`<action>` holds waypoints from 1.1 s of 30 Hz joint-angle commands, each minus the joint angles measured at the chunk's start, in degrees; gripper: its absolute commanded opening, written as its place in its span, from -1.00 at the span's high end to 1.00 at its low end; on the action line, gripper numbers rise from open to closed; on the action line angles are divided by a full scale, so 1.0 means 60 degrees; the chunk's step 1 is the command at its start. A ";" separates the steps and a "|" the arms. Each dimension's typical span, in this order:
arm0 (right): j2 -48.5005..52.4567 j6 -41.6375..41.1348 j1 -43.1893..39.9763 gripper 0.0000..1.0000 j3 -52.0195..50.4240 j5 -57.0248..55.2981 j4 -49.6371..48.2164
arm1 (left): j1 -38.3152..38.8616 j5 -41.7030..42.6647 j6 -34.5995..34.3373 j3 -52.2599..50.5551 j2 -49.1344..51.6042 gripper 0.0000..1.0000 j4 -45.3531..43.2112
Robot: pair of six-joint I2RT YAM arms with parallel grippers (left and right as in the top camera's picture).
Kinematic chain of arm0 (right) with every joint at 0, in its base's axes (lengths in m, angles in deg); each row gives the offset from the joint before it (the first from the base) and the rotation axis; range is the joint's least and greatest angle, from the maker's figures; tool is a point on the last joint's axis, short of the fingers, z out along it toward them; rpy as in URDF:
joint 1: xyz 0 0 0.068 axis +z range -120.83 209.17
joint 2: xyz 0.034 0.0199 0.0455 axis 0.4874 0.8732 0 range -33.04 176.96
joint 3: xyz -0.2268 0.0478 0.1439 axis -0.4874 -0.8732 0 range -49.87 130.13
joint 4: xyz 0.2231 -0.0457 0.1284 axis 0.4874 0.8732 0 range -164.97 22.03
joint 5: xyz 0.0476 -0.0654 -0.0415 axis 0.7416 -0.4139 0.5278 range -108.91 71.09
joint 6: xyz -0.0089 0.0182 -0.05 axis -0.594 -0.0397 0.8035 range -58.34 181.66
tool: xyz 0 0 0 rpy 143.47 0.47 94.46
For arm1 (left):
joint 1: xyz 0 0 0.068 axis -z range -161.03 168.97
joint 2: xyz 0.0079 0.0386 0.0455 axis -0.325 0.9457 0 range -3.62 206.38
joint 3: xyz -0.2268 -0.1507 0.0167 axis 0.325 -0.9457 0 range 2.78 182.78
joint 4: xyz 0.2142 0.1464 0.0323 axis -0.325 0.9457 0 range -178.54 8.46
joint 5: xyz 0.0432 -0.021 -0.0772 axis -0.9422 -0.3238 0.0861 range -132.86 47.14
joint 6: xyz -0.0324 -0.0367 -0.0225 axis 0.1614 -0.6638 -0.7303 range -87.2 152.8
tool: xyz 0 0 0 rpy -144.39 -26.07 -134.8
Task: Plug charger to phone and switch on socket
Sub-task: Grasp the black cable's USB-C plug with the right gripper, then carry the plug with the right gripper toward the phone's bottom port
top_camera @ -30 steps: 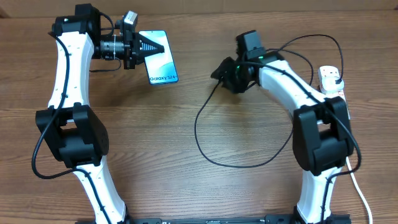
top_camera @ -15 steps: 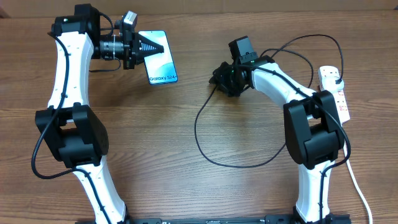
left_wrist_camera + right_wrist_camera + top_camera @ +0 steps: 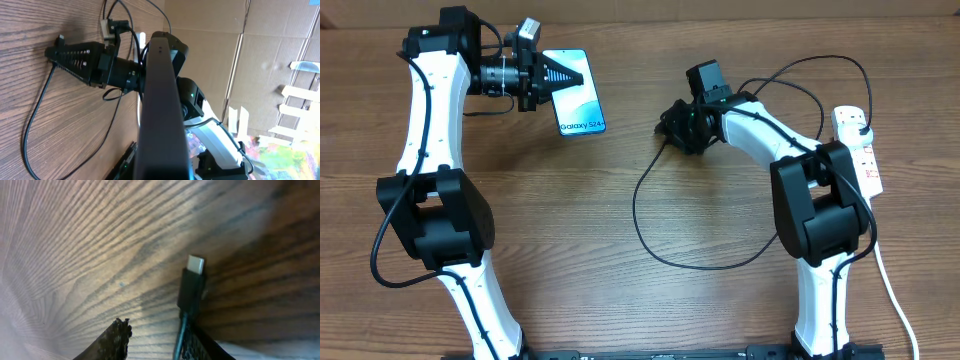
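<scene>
My left gripper (image 3: 560, 72) is shut on the far end of the phone (image 3: 582, 100), whose light blue screen faces up in the overhead view. In the left wrist view the phone (image 3: 160, 100) is a dark edge-on bar. My right gripper (image 3: 670, 122) is low over the table at the end of the charger cable (image 3: 636, 205). In the right wrist view its fingers (image 3: 155, 330) are apart. The connector tip (image 3: 195, 264) lies on the wood, with the cable against the right finger. The cable loops across the table towards the white socket strip (image 3: 867, 160) at the right edge.
The cable makes a wide loop on the wood between the two arm bases. The strip's thick white cord (image 3: 892, 290) runs down the right side. Cardboard walls (image 3: 270, 60) stand behind the table.
My right gripper has come down a little, closer to the cable's connector end. The left gripper and the phone have not moved.
</scene>
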 commanded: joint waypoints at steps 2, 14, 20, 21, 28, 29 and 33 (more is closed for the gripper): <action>0.0656 -0.0047 -0.0011 0.38 -0.0069 -0.0393 0.0015 | 0.0080 0.0277 -0.0142 0.0211 -0.0127 0.92 0.0029; 0.0652 0.1031 -0.0284 0.93 -0.0098 0.0419 0.0004 | 0.0080 -0.0685 -0.0561 0.0211 -0.0127 0.92 0.0076; 0.0368 0.3945 -0.0838 0.92 -0.0091 0.3235 -0.0080 | 0.0080 -0.0732 -0.0372 0.0211 -0.0127 0.91 0.0069; 0.0233 0.4375 -0.0922 0.92 -0.0091 0.3595 0.0011 | 0.0080 -0.0729 -0.0259 0.0211 -0.0127 0.92 0.0069; -0.1599 0.6757 -0.1122 0.92 -0.0091 0.4197 0.1552 | 0.0080 -0.0699 0.0051 0.0211 -0.0127 0.91 0.0069; -0.1894 0.6961 -0.1122 0.92 -0.0091 0.4197 0.1785 | 0.0080 -0.0699 0.0051 0.0211 -0.0127 0.92 0.0069; -0.3187 0.7588 -0.1122 0.92 -0.0091 0.4197 0.2699 | 0.0080 -0.0616 0.0051 0.0211 -0.0127 0.91 0.0109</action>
